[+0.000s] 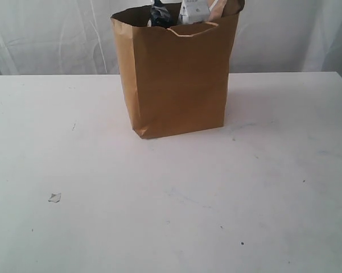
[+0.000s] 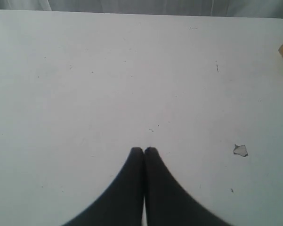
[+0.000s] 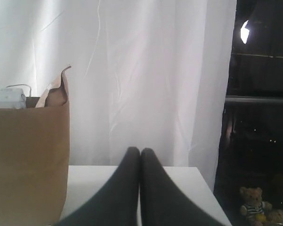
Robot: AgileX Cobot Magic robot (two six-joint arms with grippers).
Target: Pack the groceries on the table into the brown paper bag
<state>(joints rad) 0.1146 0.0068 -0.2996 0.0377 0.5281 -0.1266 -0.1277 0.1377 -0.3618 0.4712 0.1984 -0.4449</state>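
Brown paper bag point(image 1: 176, 79) stands upright at the far middle of the white table point(image 1: 171, 216), its ragged top edge open. Groceries reach its brim: a dark packet point(image 1: 159, 14) and a white carton point(image 1: 194, 10) poke up above the rim side by side; what lies deeper is hidden. A small grey scrap point(image 1: 54, 197) lies on the tabletop, well apart from the bag, toward the near left.

The left gripper point(image 2: 143, 151) is clenched, its two black fingers pressed tip to tip with nothing between them. It tilts down over bare tabletop and points toward the far edge, with the scrap lying well off to the right. The tips are well clear of the surface.

The right gripper point(image 3: 140, 151) is likewise clenched and empty, its fingers flat against each other. It is held roughly level above the table and aims at the white curtain point(image 3: 146, 70). The bag stands beside it, apart from the fingers, with the carton showing at the rim. A teddy bear point(image 3: 253, 205) sits low in the dark space past the curtain.
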